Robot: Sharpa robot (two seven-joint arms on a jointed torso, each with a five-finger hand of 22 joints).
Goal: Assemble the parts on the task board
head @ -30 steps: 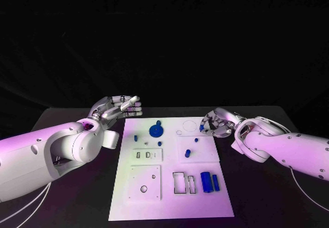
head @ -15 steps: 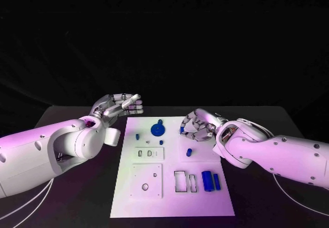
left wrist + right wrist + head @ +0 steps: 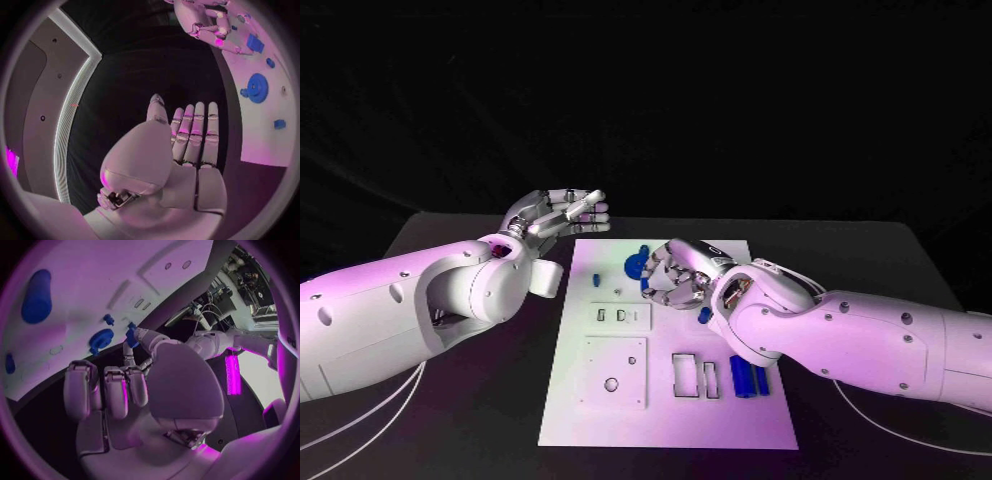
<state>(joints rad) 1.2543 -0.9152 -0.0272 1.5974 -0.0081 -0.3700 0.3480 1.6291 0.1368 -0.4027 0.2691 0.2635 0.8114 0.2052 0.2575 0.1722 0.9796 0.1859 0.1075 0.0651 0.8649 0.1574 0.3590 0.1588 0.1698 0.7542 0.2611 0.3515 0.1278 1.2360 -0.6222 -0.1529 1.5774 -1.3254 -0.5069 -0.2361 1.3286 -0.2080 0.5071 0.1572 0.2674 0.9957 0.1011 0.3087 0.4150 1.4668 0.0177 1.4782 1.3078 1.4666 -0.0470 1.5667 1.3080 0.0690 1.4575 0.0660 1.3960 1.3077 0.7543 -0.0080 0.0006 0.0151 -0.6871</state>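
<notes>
The white task board [image 3: 668,420] lies lengthwise in the middle of the black table. A blue gear [image 3: 635,265] stands near its far end. My right hand [image 3: 678,275] hovers over the board just right of the gear [image 3: 100,340]. Its thumb and a finger pinch a small blue part [image 3: 131,333]. My left hand [image 3: 560,215] is raised off the board's far left corner, fingers [image 3: 195,130] stretched out and holding nothing. Two long blue parts [image 3: 747,379] lie near the board's right edge, and a small blue peg [image 3: 596,278] stands left of the gear.
A raised white plate with two holes [image 3: 613,370] and rectangular slots [image 3: 692,377] occupy the board's near half. My right forearm [image 3: 848,335] covers the board's right side. Bare black table [image 3: 459,420] lies on both sides of the board.
My right hand has moved left across the board, from its right edge to beside the gear, carrying the small blue part. The left hand has barely moved.
</notes>
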